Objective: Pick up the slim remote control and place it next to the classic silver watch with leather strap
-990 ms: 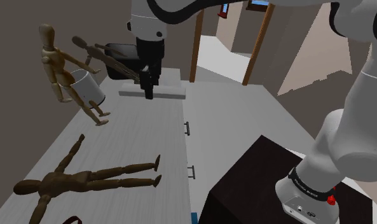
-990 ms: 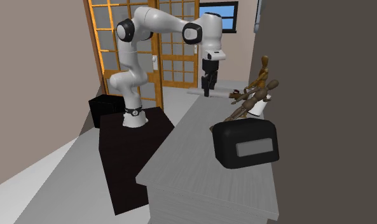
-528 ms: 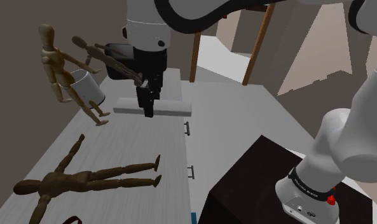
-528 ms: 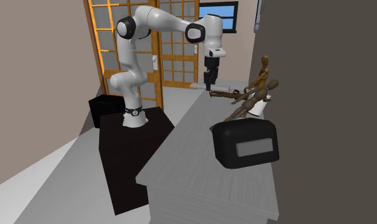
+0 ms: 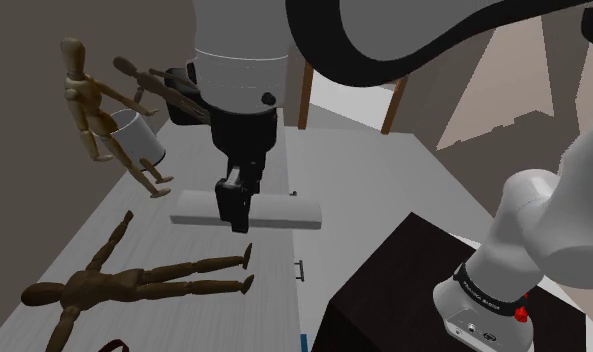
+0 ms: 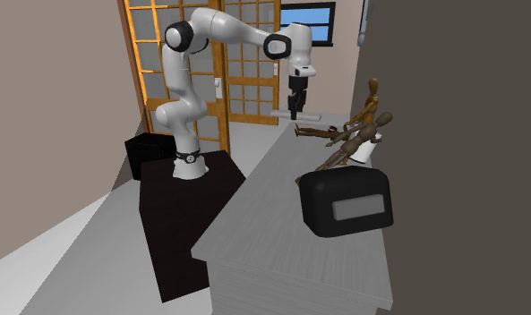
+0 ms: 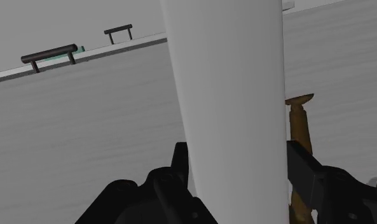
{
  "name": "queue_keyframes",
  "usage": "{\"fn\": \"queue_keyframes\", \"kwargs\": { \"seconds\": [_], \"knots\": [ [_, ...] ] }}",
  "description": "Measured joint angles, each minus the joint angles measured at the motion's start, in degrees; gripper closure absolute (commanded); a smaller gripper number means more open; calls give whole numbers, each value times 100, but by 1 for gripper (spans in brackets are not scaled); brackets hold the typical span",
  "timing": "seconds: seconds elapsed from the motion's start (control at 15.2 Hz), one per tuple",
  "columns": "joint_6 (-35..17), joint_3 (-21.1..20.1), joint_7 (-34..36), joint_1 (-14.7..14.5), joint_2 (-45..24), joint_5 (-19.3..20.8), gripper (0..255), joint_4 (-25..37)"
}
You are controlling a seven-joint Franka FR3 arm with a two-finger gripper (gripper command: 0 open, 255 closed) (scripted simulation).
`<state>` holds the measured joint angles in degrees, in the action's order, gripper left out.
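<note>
The tool is seen pinching the slim remote control, a plain pale grey bar, near its middle, with the bar lying level and crosswise between the black fingers. In the wrist view the remote control is clasped on both sides by the tool, and a brown wooden limb is seen just beside it, lower down on the grey bench. In the second exterior view the tool and the remote control are held clear above the bench, near its far end.

Under the tool, in the shoulder view, a dark wooden mannequin is laid flat on the bench, its feet nearest the remote control. Further off, a light wooden mannequin is propped against a pale cup. A black box is set at the bench's near end in the second exterior view. The arm's dark stand is placed beside the bench.
</note>
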<state>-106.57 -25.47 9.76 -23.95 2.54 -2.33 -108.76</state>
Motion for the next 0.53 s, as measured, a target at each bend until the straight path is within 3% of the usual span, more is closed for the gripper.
{"fn": "queue_keyframes", "kwargs": {
  "seconds": [0.53],
  "knots": [
    [-39, -571, 1065, -512, 49, -46, 255, -46]
  ]
}}
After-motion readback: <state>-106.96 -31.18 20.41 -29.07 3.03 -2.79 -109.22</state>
